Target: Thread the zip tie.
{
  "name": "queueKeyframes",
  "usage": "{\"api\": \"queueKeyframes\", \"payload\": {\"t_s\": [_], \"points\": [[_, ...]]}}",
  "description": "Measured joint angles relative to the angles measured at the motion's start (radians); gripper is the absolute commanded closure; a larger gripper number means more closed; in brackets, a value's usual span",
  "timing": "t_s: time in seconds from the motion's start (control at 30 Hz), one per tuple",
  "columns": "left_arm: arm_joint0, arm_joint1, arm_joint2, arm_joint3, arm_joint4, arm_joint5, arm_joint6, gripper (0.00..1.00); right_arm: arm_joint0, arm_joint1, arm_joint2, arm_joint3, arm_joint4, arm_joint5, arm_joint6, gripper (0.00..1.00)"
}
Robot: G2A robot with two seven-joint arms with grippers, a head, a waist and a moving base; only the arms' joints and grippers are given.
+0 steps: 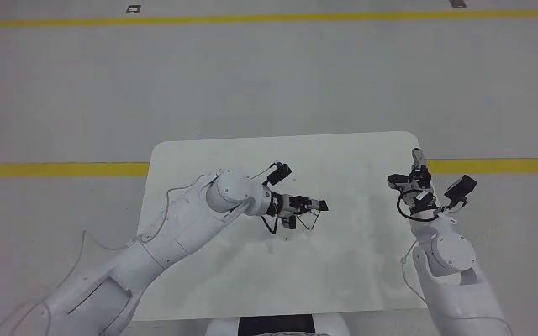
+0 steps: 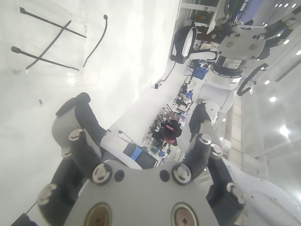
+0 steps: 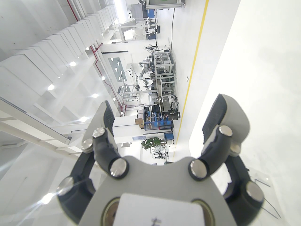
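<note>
Several black zip ties (image 2: pixel 50 24) lie crossed on a clear flat tray (image 2: pixel 77 55) on the white table. One more curved zip tie (image 2: pixel 98 39) lies along the tray's edge. My left gripper (image 2: pixel 140 104) hangs open and empty above the table, a short way from the ties; from above it is near the table's middle (image 1: pixel 318 205). My right gripper (image 3: pixel 162 103) is open and empty too, held up at the table's right edge (image 1: pixel 418 156) and aimed out at the room. Thin dark zip tie ends (image 3: pixel 262 182) lie on the table beside the left gripper.
The white table (image 1: pixel 353 260) has rounded corners and bare surface around both arms. The right arm's wrist (image 2: pixel 231 48) stands beyond the table's edge in the left wrist view. Yellow floor lines (image 1: pixel 76 169) run behind the table.
</note>
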Motion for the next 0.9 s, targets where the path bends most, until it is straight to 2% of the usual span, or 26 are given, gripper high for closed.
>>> {"api": "queueKeyframes", "payload": {"t_s": [0.17,0.23,0.3,0.67,0.73,0.9], "points": [[-0.085,-0.022,0.096,0.081,0.024,0.0,-0.027,0.0,0.0,0.0,0.0,0.0,0.0,0.0,0.0,0.0],[-0.119,-0.035,0.135,0.114,0.012,0.0,-0.016,0.0,0.0,0.0,0.0,0.0,0.0,0.0,0.0,0.0],[-0.138,-0.044,0.159,0.134,-0.009,0.0,0.002,0.0,0.0,0.0,0.0,0.0,0.0,0.0,0.0,0.0],[-0.138,-0.045,0.161,0.134,-0.009,0.0,0.005,0.0,0.0,0.0,0.0,0.0,0.0,0.0,0.0,0.0],[-0.136,-0.05,0.182,0.134,0.018,0.0,0.027,0.0,0.0,0.0,0.0,0.0,0.0,0.0,0.0,0.0],[-0.168,-0.074,0.228,0.196,0.019,0.0,0.041,0.0,0.0,0.0,0.0,0.0,0.0,0.0,0.0,0.0]]}}
